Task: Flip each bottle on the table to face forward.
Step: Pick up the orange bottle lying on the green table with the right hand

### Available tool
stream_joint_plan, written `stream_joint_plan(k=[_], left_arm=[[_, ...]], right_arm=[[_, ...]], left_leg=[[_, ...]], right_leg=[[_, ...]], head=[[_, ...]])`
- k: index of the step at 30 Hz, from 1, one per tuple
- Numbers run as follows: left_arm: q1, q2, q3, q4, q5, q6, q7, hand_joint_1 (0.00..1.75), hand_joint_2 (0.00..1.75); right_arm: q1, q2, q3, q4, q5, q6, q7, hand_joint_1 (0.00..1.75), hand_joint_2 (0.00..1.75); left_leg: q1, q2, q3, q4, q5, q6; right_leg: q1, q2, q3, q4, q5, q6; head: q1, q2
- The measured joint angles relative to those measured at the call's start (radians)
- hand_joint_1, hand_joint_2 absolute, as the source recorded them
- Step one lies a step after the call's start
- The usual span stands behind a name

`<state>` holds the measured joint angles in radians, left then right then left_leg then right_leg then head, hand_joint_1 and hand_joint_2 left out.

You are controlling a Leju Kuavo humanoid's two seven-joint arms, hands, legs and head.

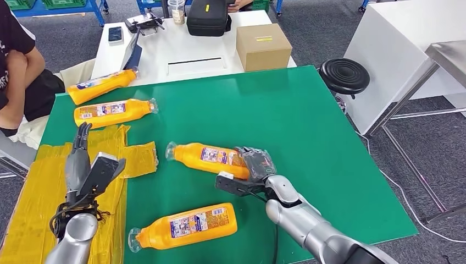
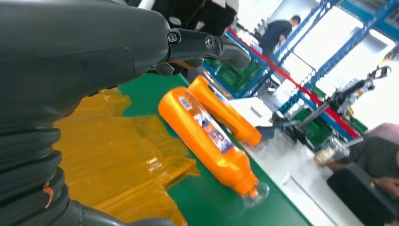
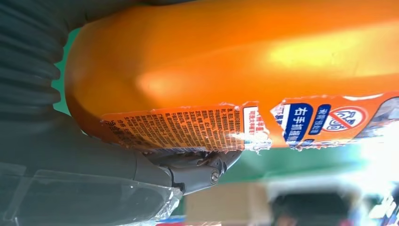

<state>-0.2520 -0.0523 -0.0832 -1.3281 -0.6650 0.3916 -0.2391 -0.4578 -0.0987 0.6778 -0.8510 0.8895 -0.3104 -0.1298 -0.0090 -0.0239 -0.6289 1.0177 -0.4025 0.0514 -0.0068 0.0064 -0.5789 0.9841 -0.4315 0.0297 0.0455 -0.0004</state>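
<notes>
Green tabletop (image 1: 308,137), four orange bottles, three lying flat.

Nearest bottle (image 1: 187,224): near edge, left of centre, clear cap pointing left, label up.

Right robot hand (image 1: 250,173): reaching in from the near right, wrapped around the base end of the middle bottle (image 1: 207,158). Thumb on the near side, fingers over the far side. Bottle held just above the tabletop near centre, cap pointing left. Right wrist view: orange body (image 3: 235,61) pressed close against the hand, printed label showing, fingertip under it.

Left robot hand (image 1: 82,165): near left, above the yellow sheet (image 1: 38,192) taped over the left part of the tabletop. Released, grasping nothing, fingers stretched toward the far side, thumb out to the right.

Third bottle (image 1: 112,112): beyond the left robot hand, far left, cap pointing right, label up. Also in left wrist view (image 2: 207,136), apart from the fingers (image 2: 207,47).

Fourth bottle (image 1: 101,86): at the far left corner, slanted, lying half onto the white table (image 1: 165,49) behind.

Farther on that white table: cardboard box (image 1: 263,46), black case (image 1: 207,17), phone (image 1: 115,34).

Person's arm (image 1: 14,82) at far left. Black stool (image 1: 344,75) off the far right corner.
</notes>
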Motion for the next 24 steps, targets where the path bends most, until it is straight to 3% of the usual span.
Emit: stream_joint_plan(k=[5,10,16,24], left_arm=[[0.005,-0.01,-0.003,-0.015,0.134,-0.13,-0.044,0.0,1.75],[0.004,-0.015,-0.013,-0.023,0.278,-0.233,-0.079,0.0,1.75],[0.002,-0.018,-0.038,-0.03,0.63,-0.456,-0.07,0.0,1.75],[-0.018,-0.021,-0.095,-0.028,0.736,-0.496,-0.055,0.0,1.75]], right_arm=[[0.063,0.041,-0.121,-0.102,-0.026,-0.147,-0.015,1.75,1.75],[0.096,0.073,-0.204,-0.164,-0.05,-0.207,-0.05,1.75,1.75],[0.126,0.102,-0.257,-0.208,-0.106,-0.299,-0.126,1.75,1.75],[0.141,0.128,-0.26,-0.22,-0.125,-0.308,-0.148,1.75,1.75]], left_leg=[[0.0,0.0,-0.002,0.0,0.0,0.0],[0.0,0.0,-0.003,0.0,0.0,0.0],[0.0,0.001,-0.003,0.0,0.0,0.0],[0.0,0.001,-0.004,0.0,0.0,0.0]], right_leg=[[0.0,0.0,-0.002,0.0,0.0,0.0],[0.0,0.0,-0.003,0.0,0.0,0.0],[0.0,0.0,-0.004,0.0,0.0,0.0],[0.0,0.0,-0.004,0.0,0.0,0.0]], head=[[0.0,0.0],[0.0,0.0],[0.0,0.0],[0.0,0.0]])
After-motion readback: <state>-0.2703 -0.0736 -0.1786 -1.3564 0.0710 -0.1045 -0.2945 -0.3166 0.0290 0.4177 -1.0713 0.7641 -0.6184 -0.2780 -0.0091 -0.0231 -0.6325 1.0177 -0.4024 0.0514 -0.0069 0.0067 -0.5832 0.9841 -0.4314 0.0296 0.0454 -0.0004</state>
